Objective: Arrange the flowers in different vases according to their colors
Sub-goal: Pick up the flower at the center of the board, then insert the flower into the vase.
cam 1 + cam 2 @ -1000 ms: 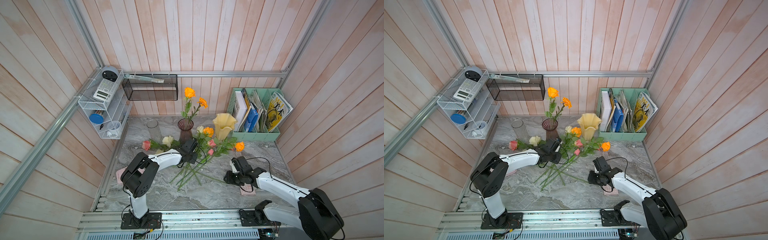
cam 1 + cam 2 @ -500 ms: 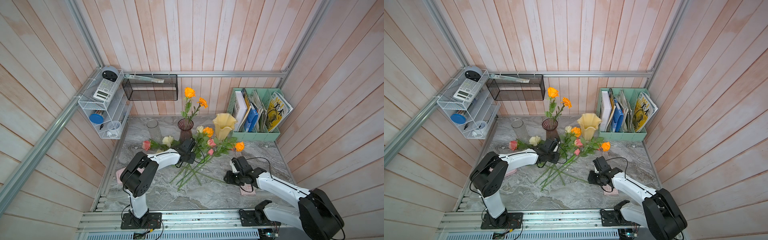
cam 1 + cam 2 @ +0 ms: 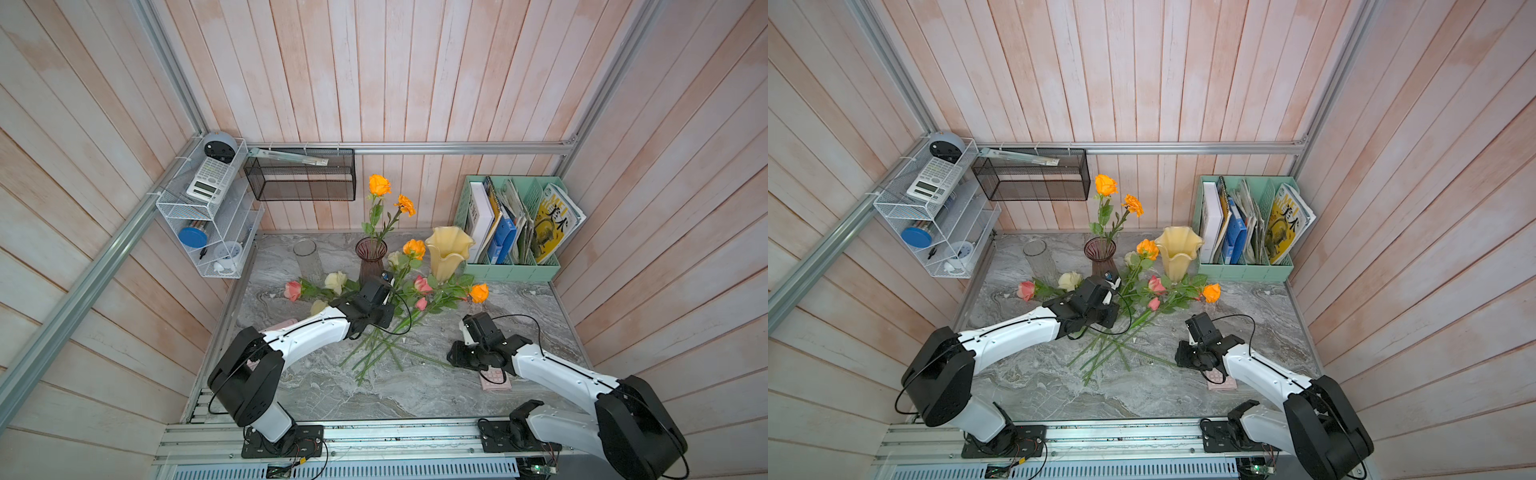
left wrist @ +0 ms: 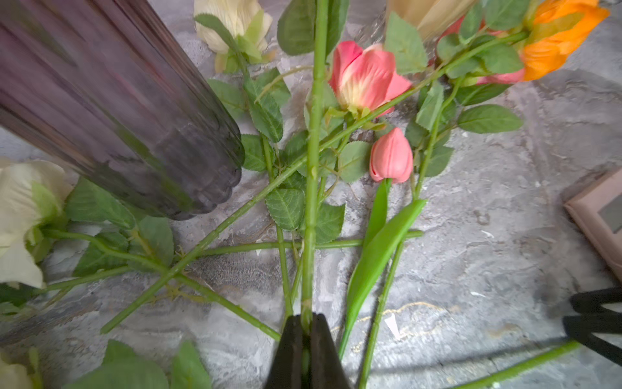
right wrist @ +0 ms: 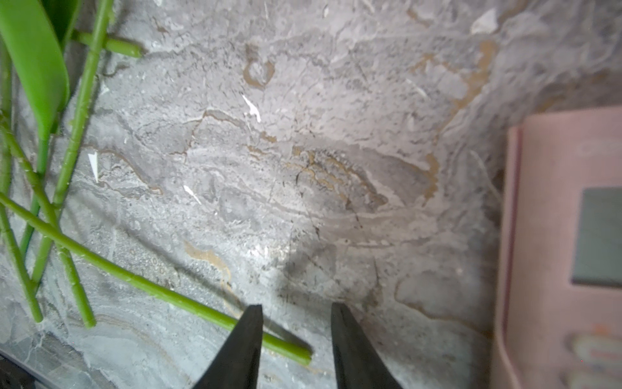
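Tangling looks likely: the left pincer (image 4: 305, 320) clamps a green stem (image 4: 312, 151) at its wrist view's lower centre, among crossed stems (image 4: 286, 244) that a lift could drag against the purple vase (image 4: 111, 101) at upper left, while the right pincer (image 5: 297, 316) hangs part-open, empty.

Your left gripper (image 4: 305, 328) shows only its jaw tips in the left wrist view, cropped by the frame edge. In both top views its wrist housing covers the jaws, and the right gripper (image 5: 296, 306) hides likewise. The stem (image 4: 313, 151) pinched in the left jaws leaves the frame before its head. The purple vase (image 4: 111, 101) is smeared and cropped, mouth unseen. The pink calculator (image 5: 565, 235) is blurred and cropped. On the table's left, a pink object (image 3: 286, 323) lies mostly under the left arm, too covered to name.
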